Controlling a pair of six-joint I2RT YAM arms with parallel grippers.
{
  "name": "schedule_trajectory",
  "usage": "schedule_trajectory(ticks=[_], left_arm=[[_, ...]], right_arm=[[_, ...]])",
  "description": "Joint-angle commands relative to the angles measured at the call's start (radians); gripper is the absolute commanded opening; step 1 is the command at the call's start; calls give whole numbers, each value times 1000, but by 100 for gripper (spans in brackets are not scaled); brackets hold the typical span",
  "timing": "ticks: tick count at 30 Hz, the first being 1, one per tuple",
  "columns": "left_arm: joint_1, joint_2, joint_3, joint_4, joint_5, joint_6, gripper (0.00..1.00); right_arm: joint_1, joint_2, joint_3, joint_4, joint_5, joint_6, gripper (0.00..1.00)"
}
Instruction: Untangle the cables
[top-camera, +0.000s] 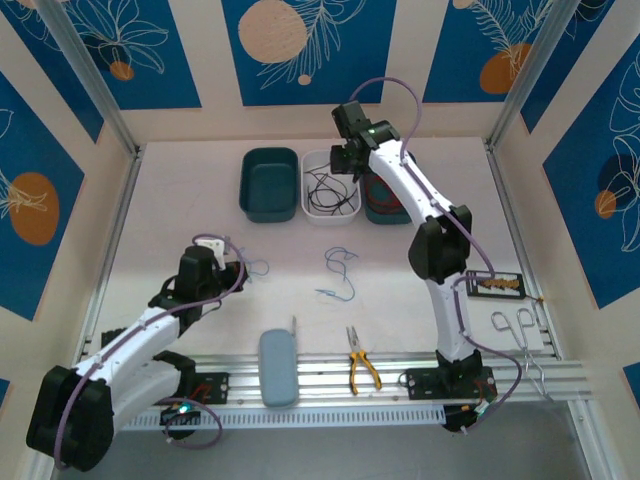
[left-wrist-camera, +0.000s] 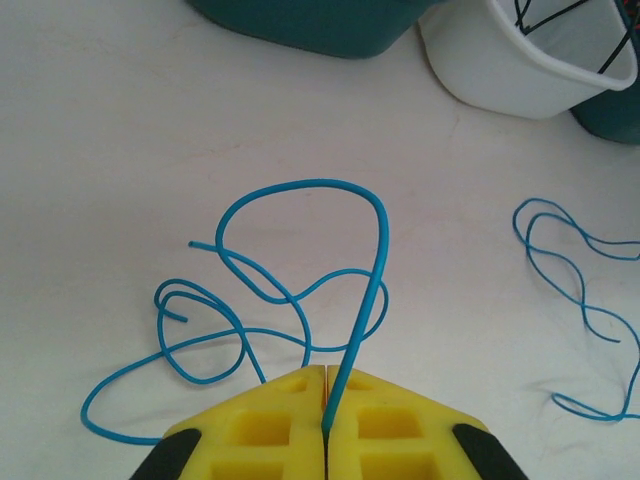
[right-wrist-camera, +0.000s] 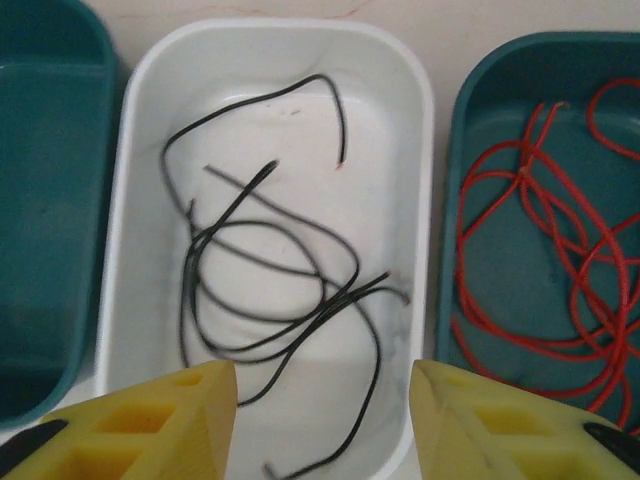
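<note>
Under our right gripper (right-wrist-camera: 323, 400), whose jaws stand apart and hold nothing, the white tray (right-wrist-camera: 425, 150) holds loose black cables (right-wrist-camera: 255, 262); its near rim slips behind our fingers (right-wrist-camera: 150, 420). Beside it, the teal tray (right-wrist-camera: 560, 50) of looped red cables (right-wrist-camera: 540, 250) runs off frame. Our left gripper (left-wrist-camera: 325, 400) is pinched closed on a blue cable (left-wrist-camera: 310, 183), which curls in open loops over bare table (left-wrist-camera: 100, 150). A second blue cable (left-wrist-camera: 583, 300) lies apart to its right, with room between; its far end is cut off.
</note>
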Motion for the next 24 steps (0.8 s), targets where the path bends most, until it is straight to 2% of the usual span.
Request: schedule_trajectory(ticks=[1,5,9,14,20,24], left_arm=[[8,-32,46,-15,30,-2,5],[8,-55,77,-41,57,-10,3],[9,-66,126,-45,134,-25,0],[8,-57,192,-42,224,-38,0],[7,-20,250,-62,299,-27,0],[8,-7,242,-34,317,-47,0]], right_arm=[[29,-153,-151,72,-128,18,50],[42,-324,-414,227,-326,35,52],[60,-457,-657,384,-490,71,54],[136,-569,-903,578,-553,55,59],[203,-561,-988,702,-628,62,60],[252,-526,-976,745,-622,44,63]])
